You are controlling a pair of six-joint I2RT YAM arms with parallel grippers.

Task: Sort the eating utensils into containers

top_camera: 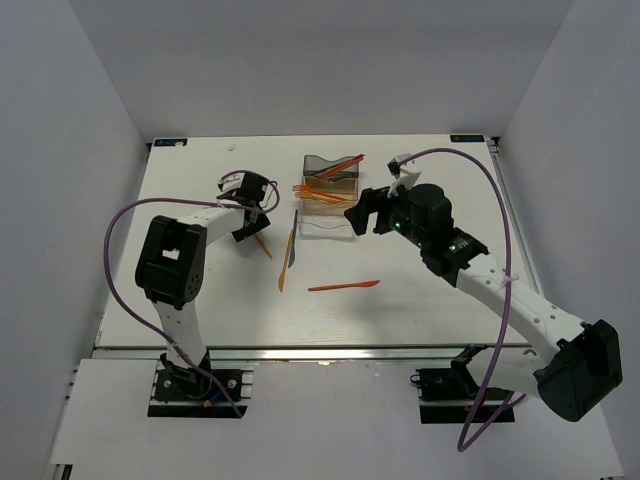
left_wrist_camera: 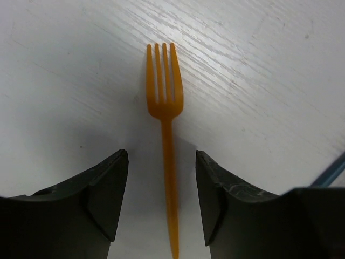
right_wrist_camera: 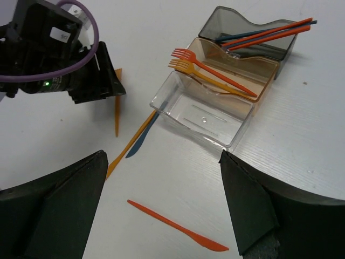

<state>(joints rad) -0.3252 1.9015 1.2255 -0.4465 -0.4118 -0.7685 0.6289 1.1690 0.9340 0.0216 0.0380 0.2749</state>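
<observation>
An orange fork (left_wrist_camera: 165,91) lies flat on the white table, tines pointing away. My left gripper (left_wrist_camera: 161,199) is low over it and open, one jaw on each side of the handle with a gap to both. From above, that gripper (top_camera: 250,222) sits left of the containers (top_camera: 328,190), which are a grey, an amber and a clear bin in a row. The grey bin (right_wrist_camera: 245,33) holds red and blue sticks, the amber bin (right_wrist_camera: 253,67) holds orange and red forks, and the clear bin (right_wrist_camera: 202,114) holds nothing. My right gripper (right_wrist_camera: 161,157) hangs open beyond a red knife (right_wrist_camera: 178,233).
An orange knife (right_wrist_camera: 128,147) and a dark blue knife (right_wrist_camera: 143,136) lie side by side just left of the clear bin. The red knife (top_camera: 345,286) lies alone at mid-table. A purple cable loops off each arm. White walls enclose the table.
</observation>
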